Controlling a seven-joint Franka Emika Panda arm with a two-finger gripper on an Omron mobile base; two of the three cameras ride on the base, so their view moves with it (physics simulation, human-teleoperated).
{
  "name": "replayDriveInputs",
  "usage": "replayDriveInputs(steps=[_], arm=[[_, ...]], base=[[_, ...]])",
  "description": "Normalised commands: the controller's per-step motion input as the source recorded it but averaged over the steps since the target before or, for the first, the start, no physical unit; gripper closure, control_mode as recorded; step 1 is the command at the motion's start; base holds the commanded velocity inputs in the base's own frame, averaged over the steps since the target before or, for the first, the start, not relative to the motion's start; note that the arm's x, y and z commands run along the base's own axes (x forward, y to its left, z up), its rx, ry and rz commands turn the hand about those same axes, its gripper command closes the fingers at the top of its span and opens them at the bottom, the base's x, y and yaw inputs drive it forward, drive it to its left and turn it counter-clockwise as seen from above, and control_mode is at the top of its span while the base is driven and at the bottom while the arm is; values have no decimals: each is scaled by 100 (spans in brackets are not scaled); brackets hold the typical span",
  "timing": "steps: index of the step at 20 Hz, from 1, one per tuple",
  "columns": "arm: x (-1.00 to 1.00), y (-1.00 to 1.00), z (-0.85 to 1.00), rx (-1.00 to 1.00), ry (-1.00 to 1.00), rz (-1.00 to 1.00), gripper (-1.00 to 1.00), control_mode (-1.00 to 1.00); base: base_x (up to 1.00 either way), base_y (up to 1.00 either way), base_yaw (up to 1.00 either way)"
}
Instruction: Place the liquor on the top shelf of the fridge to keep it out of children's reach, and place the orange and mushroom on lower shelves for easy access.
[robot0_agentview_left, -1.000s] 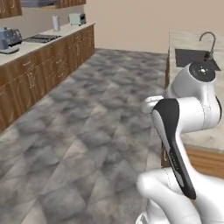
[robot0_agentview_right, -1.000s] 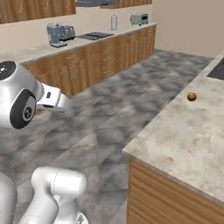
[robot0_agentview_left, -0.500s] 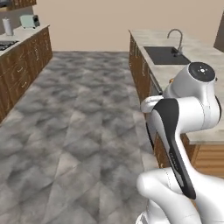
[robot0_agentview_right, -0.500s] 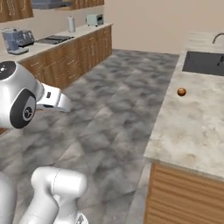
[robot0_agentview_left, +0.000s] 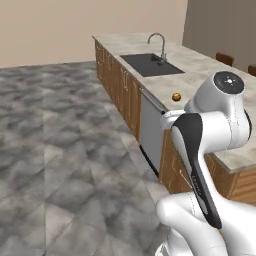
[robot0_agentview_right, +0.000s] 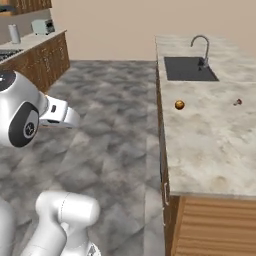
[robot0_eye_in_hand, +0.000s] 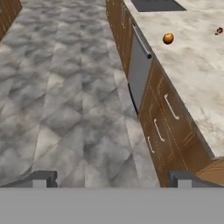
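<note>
One orange (robot0_agentview_right: 179, 104) on the marbled tabletop (robot0_agentview_right: 210, 145), near the front edge and a little short of the sink (robot0_agentview_right: 189, 68) — round, dark spot showing. Same orange in the left base view (robot0_agentview_left: 176, 96) and in the hand view (robot0_eye_in_hand: 168, 38). One mushroom (robot0_agentview_right: 238, 102), tiny reddish-brown lump, well apart from the orange, farther back from the tabletop edge; seen too at the upper right of the hand view (robot0_eye_in_hand: 218, 31). One sink, one curved tap (robot0_agentview_right: 202, 46) behind it. Wooden cabinet fronts (robot0_eye_in_hand: 164, 127) below the tabletop, three pale handles counted on the near drawers in the hand view, plus one grey panel with a dark bar handle (robot0_eye_in_hand: 139, 65). Two dark fingers (robot0_eye_in_hand: 41, 179) at the bottom of the hand view, spread wide, nothing between them — hanging over the grey stone floor (robot0_eye_in_hand: 65, 96), beside the cabinets, well short of both items. Second run of cabinets along the far left wall in the right base view, one toaster (robot0_agentview_right: 42, 26) on top.
</note>
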Motion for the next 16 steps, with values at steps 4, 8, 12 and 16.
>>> replayDriveInputs(steps=[4,8,12,16], arm=[[0,0,0,0,0,0,-100,100],[0,0,0,0,0,0,-100,100],[0,0,0,0,0,0,-100,100],[0,0,0,0,0,0,-100,100]], base=[[83,36,-55],[80,34,-56],[72,41,-58],[70,41,-61]])
